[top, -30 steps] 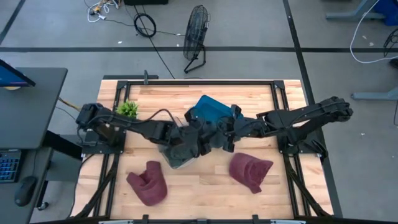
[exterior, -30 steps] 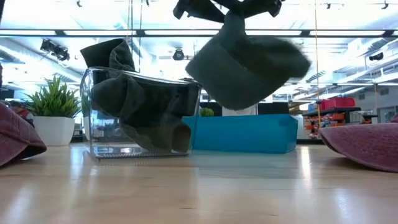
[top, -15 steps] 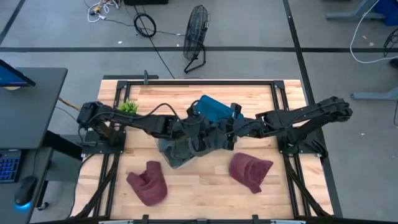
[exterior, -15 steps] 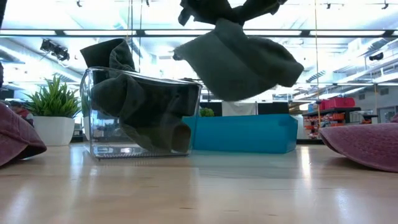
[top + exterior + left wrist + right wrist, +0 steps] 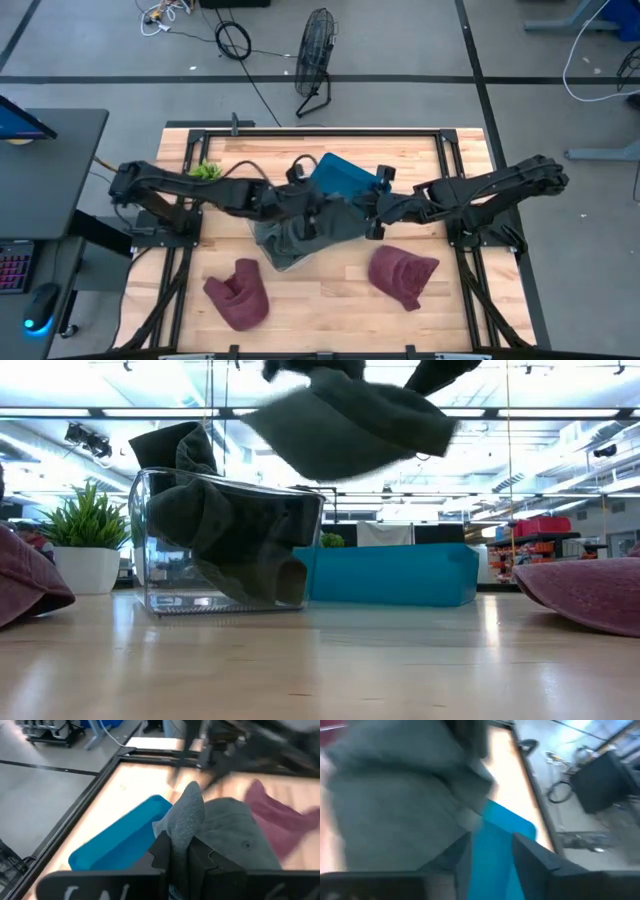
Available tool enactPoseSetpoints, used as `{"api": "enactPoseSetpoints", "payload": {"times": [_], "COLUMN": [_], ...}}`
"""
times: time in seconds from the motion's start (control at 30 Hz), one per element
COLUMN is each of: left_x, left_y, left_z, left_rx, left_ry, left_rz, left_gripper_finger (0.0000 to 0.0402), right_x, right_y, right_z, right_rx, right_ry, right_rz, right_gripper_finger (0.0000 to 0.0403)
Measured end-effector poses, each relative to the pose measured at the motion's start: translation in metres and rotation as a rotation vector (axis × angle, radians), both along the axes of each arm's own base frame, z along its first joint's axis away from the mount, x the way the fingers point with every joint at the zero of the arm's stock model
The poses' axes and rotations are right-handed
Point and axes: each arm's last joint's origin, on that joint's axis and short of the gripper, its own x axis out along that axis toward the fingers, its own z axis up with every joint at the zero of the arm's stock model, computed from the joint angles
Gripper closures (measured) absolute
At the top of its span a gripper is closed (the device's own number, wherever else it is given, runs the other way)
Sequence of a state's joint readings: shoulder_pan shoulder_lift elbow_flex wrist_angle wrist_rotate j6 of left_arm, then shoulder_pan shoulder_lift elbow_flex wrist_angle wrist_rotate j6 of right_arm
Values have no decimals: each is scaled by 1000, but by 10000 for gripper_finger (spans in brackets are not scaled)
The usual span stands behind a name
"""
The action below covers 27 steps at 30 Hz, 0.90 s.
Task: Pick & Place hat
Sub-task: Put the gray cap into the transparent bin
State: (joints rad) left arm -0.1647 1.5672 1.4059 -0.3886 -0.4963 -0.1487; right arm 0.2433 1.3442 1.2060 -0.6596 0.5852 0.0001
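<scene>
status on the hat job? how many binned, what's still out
Done: one grey hat already sits in the clear bin.
In hand: the left tool is shut on a second grey hat, held in the air above and just right of the bin; the right tool is open beside it.
Left: two maroon hats on the table, one left, one right.

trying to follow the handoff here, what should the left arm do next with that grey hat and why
Probably carry it a bit further over the clear bin and lower it. The left gripper is shut on the grey hat, which hangs above the bin's rim, toward its blue-tray side. The right gripper is open, so nothing else holds it.
</scene>
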Motion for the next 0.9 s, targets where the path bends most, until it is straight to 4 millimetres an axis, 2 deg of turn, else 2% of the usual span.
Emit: {"api": "enactPoseSetpoints", "payload": {"times": [0.2, 0.3, 0.47, 0.6, 0.8, 0.9], "left_x": [-52, -71, -80, -72, -55, -46], "left_y": [-10, -9, -4, 2, 3, 2], "left_z": [51, 57, 42, 24, 0, -14], "left_rx": [39, 66, 147, 228, 424, 458], "left_ry": [15, 155, 371, 482, 651, 726], "left_rz": [-52, -73, -155, -246, -597, -684], "left_gripper_finger": [372, 372, 372, 373, 373, 373], "right_x": [-12, -12, -11, -11, -11, -11], "right_y": [0, 1, 1, 1, 1, 1], "right_z": [-1, 0, 0, 0, 0, 0], "right_rx": [-69, -70, -61, -58, -43, -41], "right_ry": [57, 52, 47, 39, 30, 31], "right_rz": [-50, -48, -42, -42, -55, -57], "right_gripper_finger": [202, 189, 187, 192, 198, 199]}}
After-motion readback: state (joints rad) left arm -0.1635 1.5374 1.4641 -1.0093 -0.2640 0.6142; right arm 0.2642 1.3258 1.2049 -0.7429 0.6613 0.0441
